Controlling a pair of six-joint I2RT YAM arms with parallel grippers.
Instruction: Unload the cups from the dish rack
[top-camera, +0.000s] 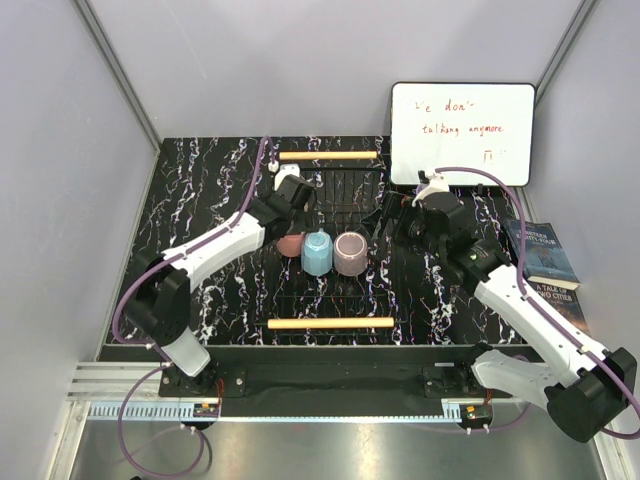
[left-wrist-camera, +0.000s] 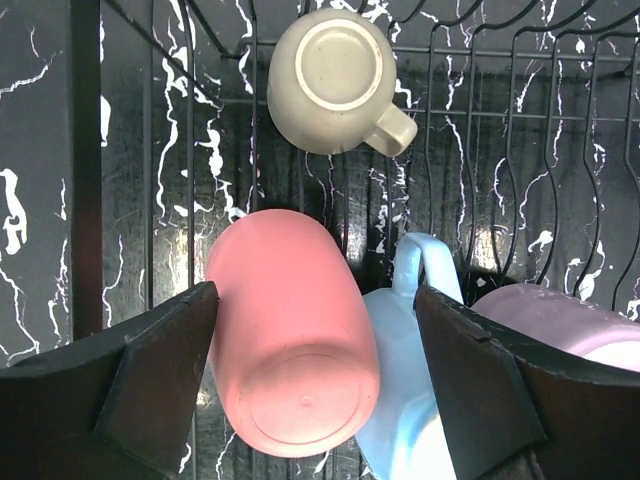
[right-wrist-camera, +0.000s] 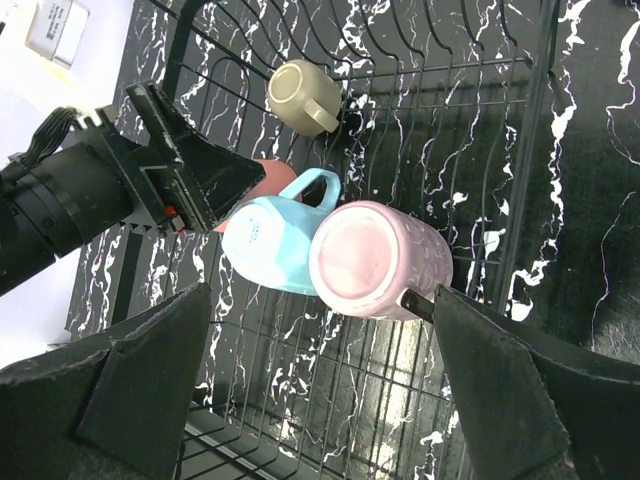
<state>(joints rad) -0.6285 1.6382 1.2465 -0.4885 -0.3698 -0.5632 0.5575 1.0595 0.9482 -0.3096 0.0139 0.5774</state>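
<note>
Left pincer (left-wrist-camera: 315, 300): fingers apart, straddling the coral pink cup (left-wrist-camera: 290, 350), which lies on the flat black wire dish rack (top-camera: 345, 195) at the centre of the black marbled counter (top-camera: 200, 190). Right pincer (right-wrist-camera: 320, 300): fingers apart over the dusty mauve-pink cup (right-wrist-camera: 375, 260), which touches the light blue cup (right-wrist-camera: 275, 245).

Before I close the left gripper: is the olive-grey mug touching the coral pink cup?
Apart. The left wrist view shows the olive-grey mug and the coral pink cup with bare dish rack wires between them.

A black, white-veined marble tabletop (top-camera: 205, 200) sits between pale grey walls (top-camera: 300, 60); a whiteboard (top-camera: 462, 110) (red handwriting) leans at one o'clock, books (top-camera: 541, 253) at three.
</note>
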